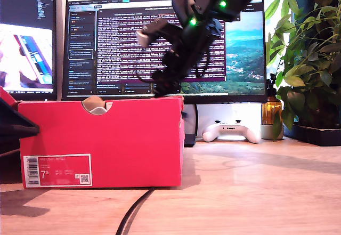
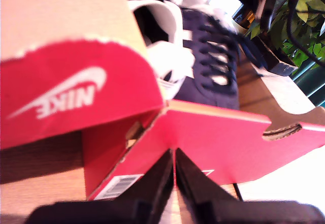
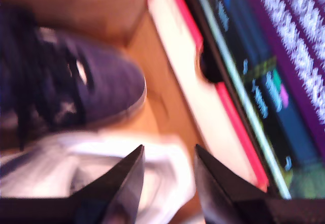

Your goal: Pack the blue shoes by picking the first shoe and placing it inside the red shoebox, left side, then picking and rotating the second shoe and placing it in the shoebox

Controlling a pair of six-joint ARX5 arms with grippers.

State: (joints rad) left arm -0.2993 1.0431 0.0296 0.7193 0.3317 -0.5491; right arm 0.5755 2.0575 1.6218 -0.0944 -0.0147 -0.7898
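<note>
Red shoebox [image 1: 101, 142] standing on the wooden desk [image 1: 256, 187], at about 9 o'clock in the exterior view, label with "7.5" facing the camera, half-round notch in the top rim. Cable [image 1: 133, 211] running out from under it toward 6 o'clock. Black arm [image 1: 186, 38] slanting down from 1 o'clock to just behind the box's rim, green lights lit, monitor [image 1: 117, 48] behind it. White game controller [image 1: 232, 131] at 3 o'clock of the box, well apart; plant [image 1: 306, 59] further on at 3 o'clock.

First gripper [image 2: 174, 170] outside the box by its label end, jaws pressed together, nothing between them. Navy shoe [image 2: 213, 61] lying inside the box, laces up, flap with white logo [image 2: 66, 94] raised beside it.

Second gripper [image 3: 167, 176] above the box interior, jaws spread, picture blurred; navy toe [image 3: 101, 82] on the cardboard floor, white sole or paper just under the fingertips, contact not clear.
</note>
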